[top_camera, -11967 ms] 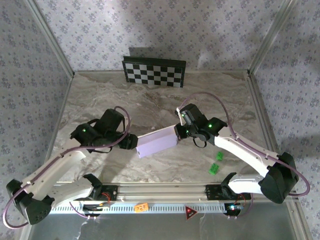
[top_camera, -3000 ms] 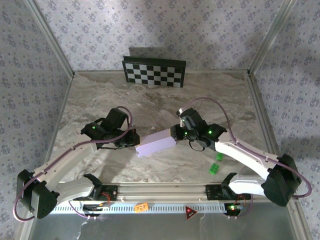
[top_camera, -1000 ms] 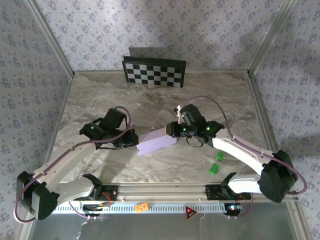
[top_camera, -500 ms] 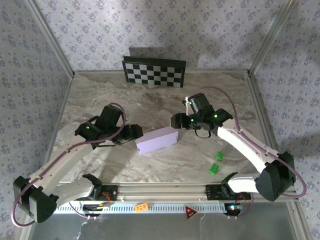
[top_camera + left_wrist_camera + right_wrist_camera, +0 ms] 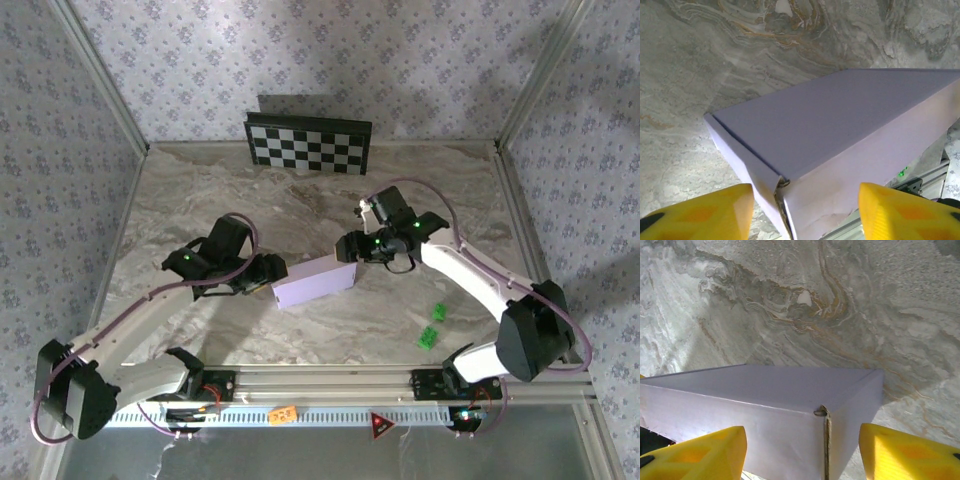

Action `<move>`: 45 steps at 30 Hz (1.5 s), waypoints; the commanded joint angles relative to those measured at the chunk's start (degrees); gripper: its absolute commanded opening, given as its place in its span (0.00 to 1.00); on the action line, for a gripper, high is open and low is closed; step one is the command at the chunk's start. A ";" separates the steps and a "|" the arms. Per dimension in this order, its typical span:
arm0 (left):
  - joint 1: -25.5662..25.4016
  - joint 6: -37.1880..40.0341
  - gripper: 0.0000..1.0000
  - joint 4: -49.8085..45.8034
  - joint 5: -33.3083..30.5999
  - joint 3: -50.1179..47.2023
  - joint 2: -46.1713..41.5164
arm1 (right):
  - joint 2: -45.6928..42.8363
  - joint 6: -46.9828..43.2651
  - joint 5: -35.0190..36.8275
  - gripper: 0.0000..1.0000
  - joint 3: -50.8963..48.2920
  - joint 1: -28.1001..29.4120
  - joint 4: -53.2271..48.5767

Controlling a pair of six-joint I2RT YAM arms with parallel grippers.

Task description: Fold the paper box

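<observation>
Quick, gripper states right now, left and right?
Left gripper: open, at one end of the paper box, holding nothing.
Right gripper: open, at the box's other end, holding nothing.

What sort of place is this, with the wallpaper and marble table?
Most likely a robot test cell in a lab: a left arm and right arm bolted at the near edge of the marble-patterned table, aluminium frame posts at the corners, and a checkerboard panel against the back wall.
</observation>
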 commanded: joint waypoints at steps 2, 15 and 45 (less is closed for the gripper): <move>0.41 -0.64 0.54 4.36 1.07 0.19 1.16 | 0.00 0.47 -4.16 0.61 1.81 -0.17 1.74; 4.12 8.13 0.58 6.24 2.25 13.95 13.87 | 1.47 2.60 2.96 0.60 4.98 -0.78 6.25; 7.59 16.41 0.71 15.77 14.20 5.67 24.67 | 1.71 6.63 9.82 0.64 -12.28 4.06 16.23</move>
